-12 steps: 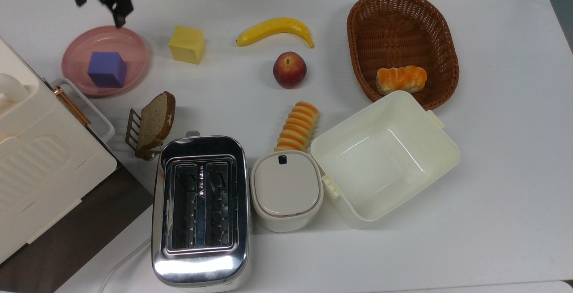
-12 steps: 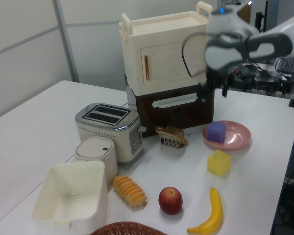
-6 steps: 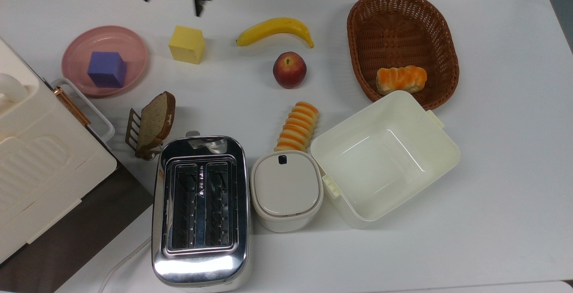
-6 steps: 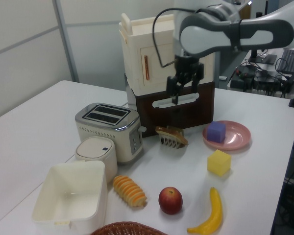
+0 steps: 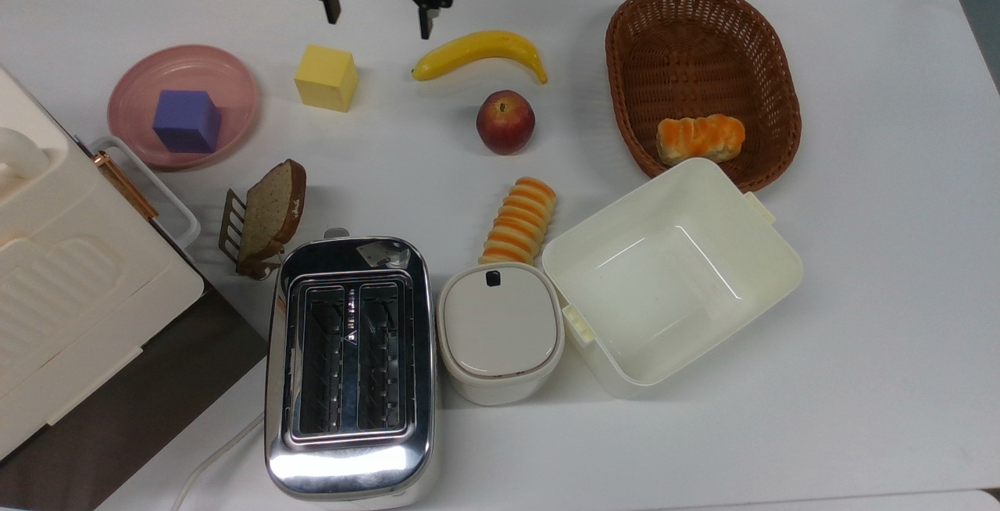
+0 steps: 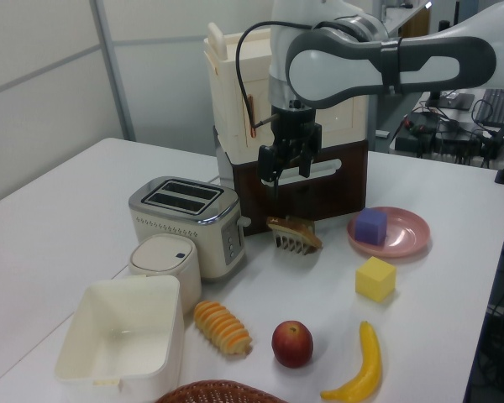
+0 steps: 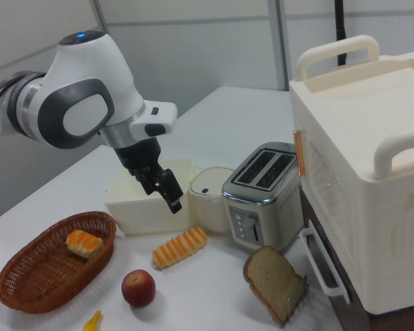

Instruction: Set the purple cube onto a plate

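Note:
The purple cube (image 5: 186, 120) rests inside the pink plate (image 5: 228, 83) at the top view's left; it also sits on the plate (image 6: 408, 232) as the purple cube (image 6: 370, 225) in the left view. My gripper (image 5: 380, 17) hangs open and empty in the air near the table's far edge, between the yellow cube (image 5: 326, 77) and the banana (image 5: 479, 52), well to the right of the plate in the top view. The gripper (image 6: 287, 175) is in front of the cabinet in the left view, and the gripper (image 7: 162, 187) is raised above the table in the right view.
An apple (image 5: 505, 121), a striped bread roll (image 5: 520, 220), a toaster (image 5: 350, 366), a lidded pot (image 5: 500, 331) and a white tub (image 5: 672, 276) fill the middle. A wicker basket (image 5: 703, 26) holds a bun. A bread slice (image 5: 269, 214) leans by the cream cabinet (image 5: 70, 292).
The open gripper has swung from above the plate's far rim to the top view's right, past the yellow cube. The purple cube has stayed on the plate.

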Controlling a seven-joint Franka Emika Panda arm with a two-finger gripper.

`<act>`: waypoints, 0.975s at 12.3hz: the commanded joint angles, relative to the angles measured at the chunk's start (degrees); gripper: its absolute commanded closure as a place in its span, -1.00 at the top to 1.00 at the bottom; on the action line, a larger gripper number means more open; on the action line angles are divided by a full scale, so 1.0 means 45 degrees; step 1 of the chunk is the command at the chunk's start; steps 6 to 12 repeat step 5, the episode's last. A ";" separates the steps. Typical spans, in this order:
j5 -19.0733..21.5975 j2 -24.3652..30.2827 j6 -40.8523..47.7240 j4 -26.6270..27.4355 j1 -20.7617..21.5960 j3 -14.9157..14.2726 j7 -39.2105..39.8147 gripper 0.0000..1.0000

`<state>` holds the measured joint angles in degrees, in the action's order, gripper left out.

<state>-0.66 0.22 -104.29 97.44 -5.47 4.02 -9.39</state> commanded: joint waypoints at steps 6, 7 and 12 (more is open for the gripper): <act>0.0245 -0.0107 0.0110 -0.0189 0.1899 -0.1889 -0.0004 1.00; 0.0245 -0.0107 0.0110 -0.0189 0.1899 -0.1889 -0.0004 1.00; 0.0245 -0.0107 0.0110 -0.0189 0.1899 -0.1889 -0.0004 1.00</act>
